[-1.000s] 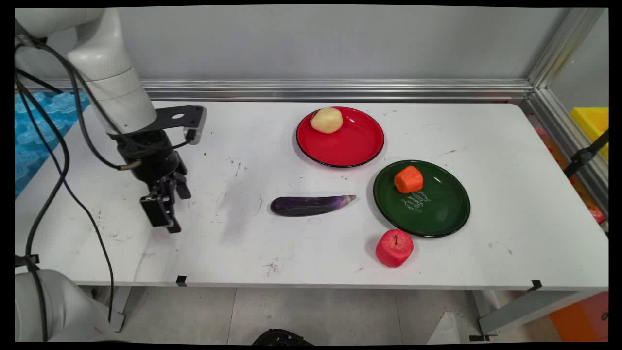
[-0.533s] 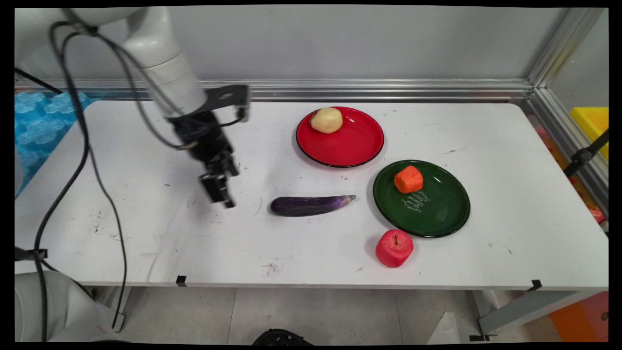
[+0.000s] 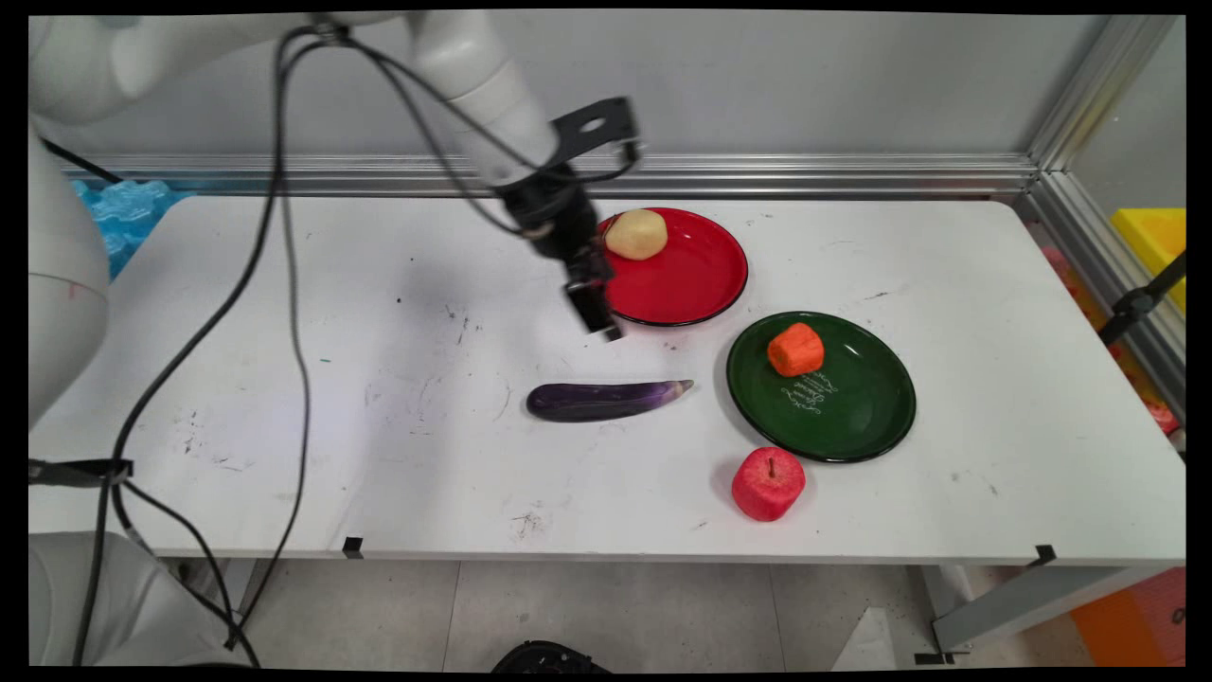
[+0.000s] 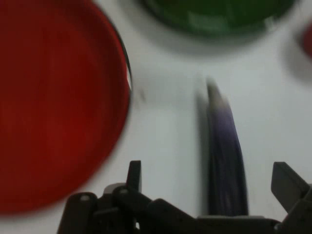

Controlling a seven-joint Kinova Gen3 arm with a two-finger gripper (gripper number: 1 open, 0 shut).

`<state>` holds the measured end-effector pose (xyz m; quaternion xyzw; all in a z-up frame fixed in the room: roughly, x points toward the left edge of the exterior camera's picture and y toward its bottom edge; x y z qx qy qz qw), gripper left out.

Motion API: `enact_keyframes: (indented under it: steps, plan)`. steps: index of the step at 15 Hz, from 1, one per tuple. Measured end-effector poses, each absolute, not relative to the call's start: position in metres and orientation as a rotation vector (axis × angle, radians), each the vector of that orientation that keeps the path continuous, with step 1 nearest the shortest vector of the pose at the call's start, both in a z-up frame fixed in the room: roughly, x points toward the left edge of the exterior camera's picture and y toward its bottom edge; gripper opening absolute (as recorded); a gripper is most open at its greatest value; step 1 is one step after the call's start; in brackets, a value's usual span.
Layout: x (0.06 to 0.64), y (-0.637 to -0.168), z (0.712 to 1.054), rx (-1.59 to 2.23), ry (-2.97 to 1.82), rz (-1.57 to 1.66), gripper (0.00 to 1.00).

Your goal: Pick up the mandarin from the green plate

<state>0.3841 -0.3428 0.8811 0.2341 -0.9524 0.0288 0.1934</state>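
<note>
My gripper (image 3: 600, 320) hangs above the table at the left rim of the red plate (image 3: 696, 284), behind the purple eggplant (image 3: 606, 399). In the hand view the gripper (image 4: 209, 181) is open, with nothing held. Its fingertips (image 4: 134, 174) stand wide apart, and the eggplant (image 4: 225, 146) lies on the table below, between them and nearer the right one. The red plate (image 4: 53, 102) fills the left of that view. A yellowish potato (image 3: 636, 234) sits at the back left of the red plate, just right of the hand.
A dark green plate (image 3: 852, 407) with an orange carrot piece (image 3: 796, 349) stands right of the eggplant; its rim (image 4: 219, 22) shows at the top of the hand view. A red apple (image 3: 768, 483) sits in front of it. Black cables hang at the left.
The arm has swung from the table's left side to the right and back, carrying the gripper up to the red plate's left rim. The objects have not moved.
</note>
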Motion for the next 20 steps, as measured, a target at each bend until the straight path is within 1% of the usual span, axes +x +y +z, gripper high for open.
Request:
enact_keyframes:
  steps: [4,8,13,20]
  plan:
    - [0.340,-0.375,0.879,0.626,-2.589,0.156,1.00]
    - [0.301,-0.393,0.869,0.594,-2.532,0.196,1.00]
    - [0.258,-0.410,0.844,0.575,-2.483,0.232,1.00]
    - [0.226,-0.412,0.804,0.592,-2.467,0.225,1.00]
